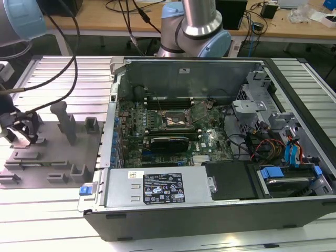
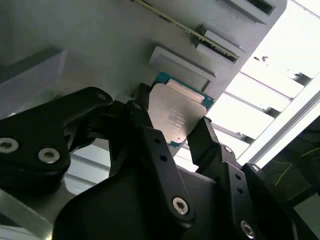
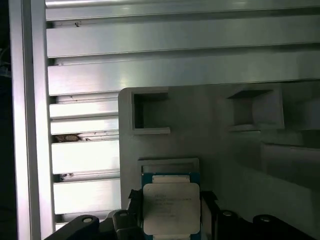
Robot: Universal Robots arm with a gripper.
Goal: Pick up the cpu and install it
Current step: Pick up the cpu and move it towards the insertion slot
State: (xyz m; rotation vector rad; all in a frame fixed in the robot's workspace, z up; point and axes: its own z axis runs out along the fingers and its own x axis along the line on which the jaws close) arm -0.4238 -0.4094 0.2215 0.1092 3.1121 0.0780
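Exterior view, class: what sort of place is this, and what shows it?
Probably a robotics lab bench for computer assembly: a robot arm stands behind an open computer case on a slatted metal table, with a grey parts fixture beside it.

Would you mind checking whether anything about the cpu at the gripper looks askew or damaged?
Nothing stands out. In both wrist views the cpu looks intact, its edges square with the grey fixture behind it, and the gripper straddles it.
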